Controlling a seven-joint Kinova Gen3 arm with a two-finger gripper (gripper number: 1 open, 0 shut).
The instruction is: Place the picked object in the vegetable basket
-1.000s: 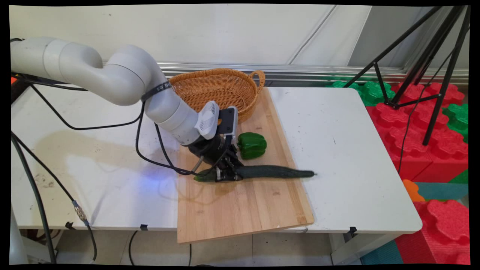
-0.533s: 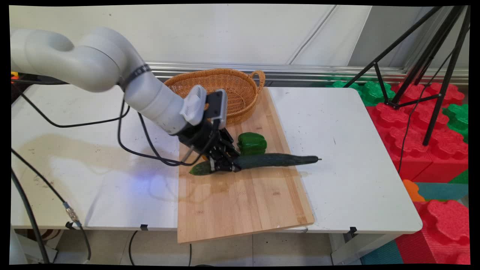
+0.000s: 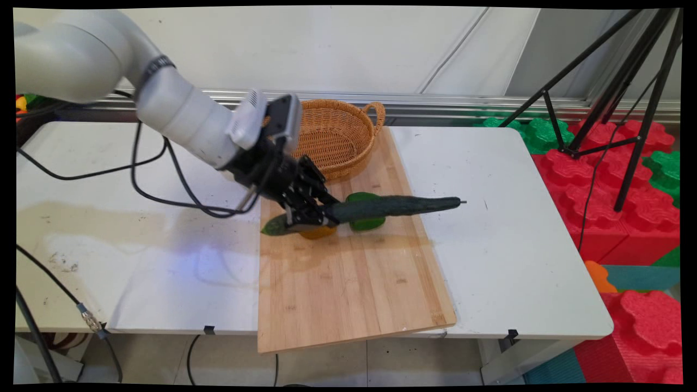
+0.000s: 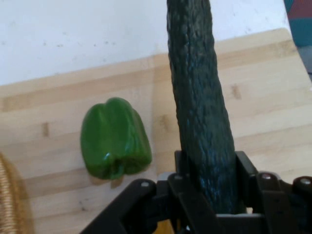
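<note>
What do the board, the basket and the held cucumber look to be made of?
Board: pale wood, perhaps bamboo, matte, with visible grain strips. Basket: woven wicker, tan. Cucumber, clamped in the gripper: dark, bumpy skin; real or replica, cannot tell.

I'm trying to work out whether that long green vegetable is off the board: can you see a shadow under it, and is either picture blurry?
Main view: sharp; a soft shadow lies on the cutting board below the raised cucumber, which the gripper clamps. Hand view: cucumber and green pepper crisp, the pepper showing small glints.
</note>
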